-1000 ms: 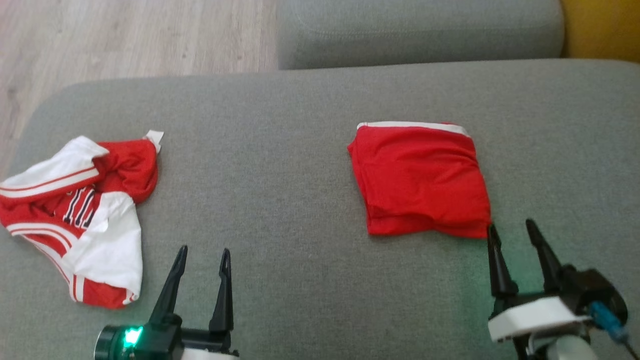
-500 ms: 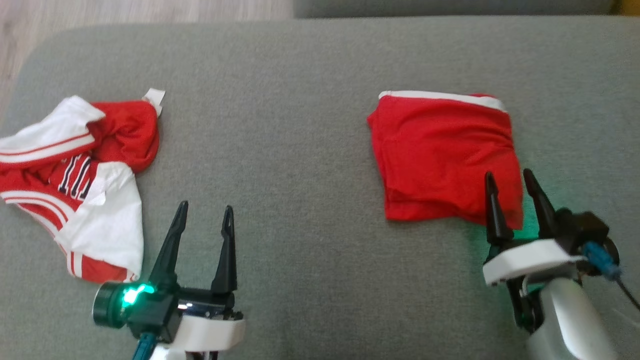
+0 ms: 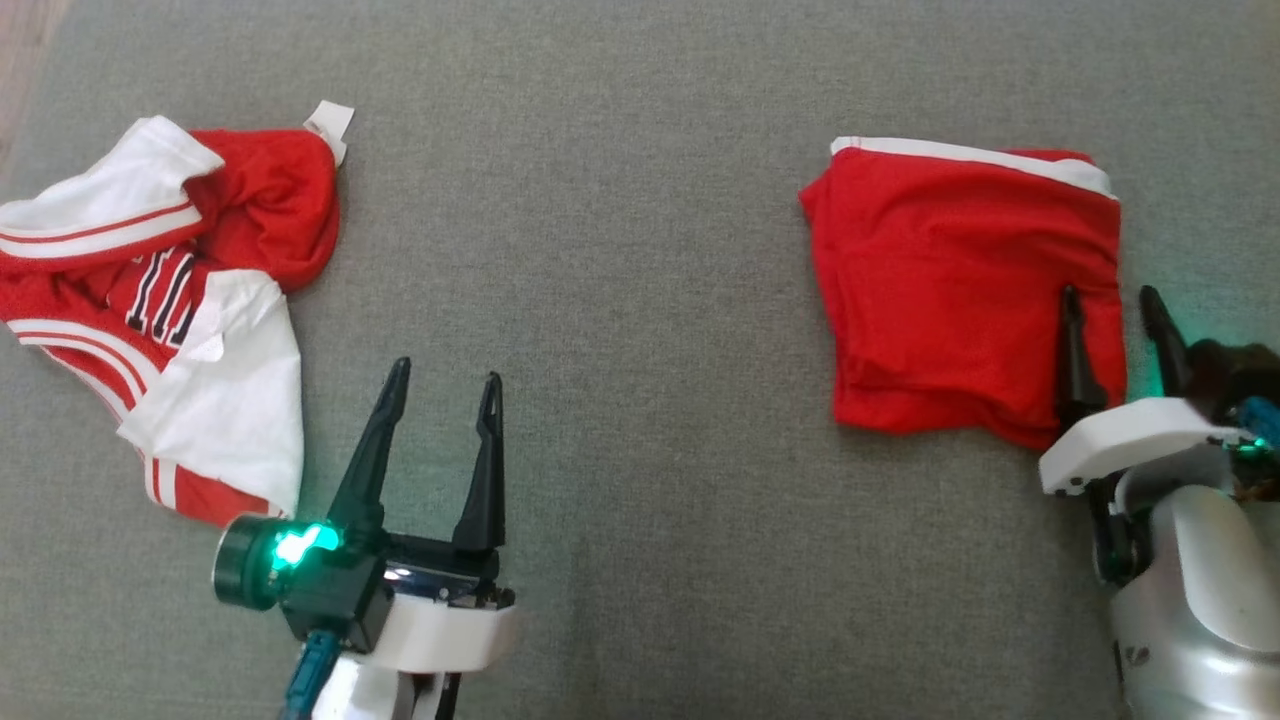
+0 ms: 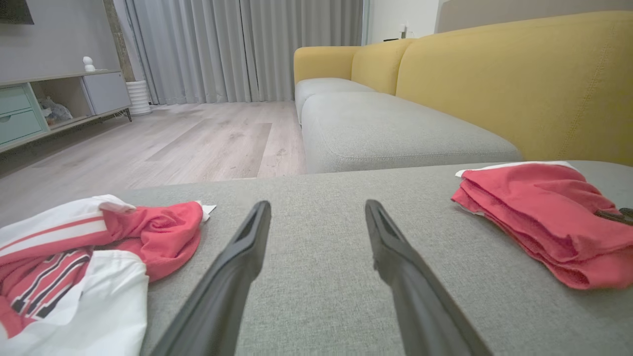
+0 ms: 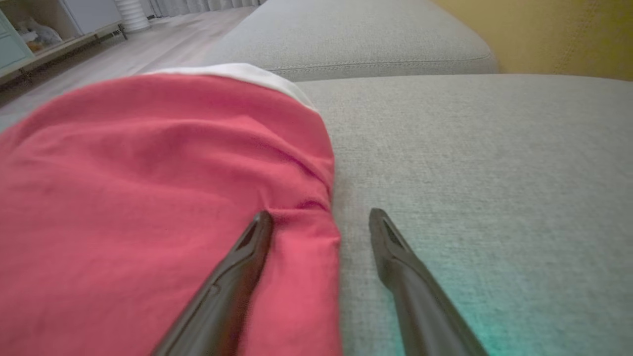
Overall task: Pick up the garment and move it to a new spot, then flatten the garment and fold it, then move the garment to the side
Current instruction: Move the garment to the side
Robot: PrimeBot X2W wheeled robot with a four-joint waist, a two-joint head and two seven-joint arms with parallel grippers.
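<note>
— Where does the garment lie from the tools?

— The folded red garment [image 3: 950,290] sits toward the cushion's [image 3: 620,200] right edge. The right tool [image 3: 1109,292] straddles the garment's right border, spread wide and gripping nothing. Its left finger [image 5: 237,277] is above cloth, the other above bare cushion.

— And the left tool?

— The left tool [image 3: 446,370] is equally wide and empty, over bare cushion. The crumpled jersey [image 3: 150,300] lies to its left, by the cushion's left edge, long axis running far to near. The left arm is much the nearer, so I judge that arm would take it.

— Anything unclear?

— I cannot tell whether that left finger touches the cloth. The folded garment's near right corner hides behind the right wrist, and the head view's left side cuts off the jersey.
</note>
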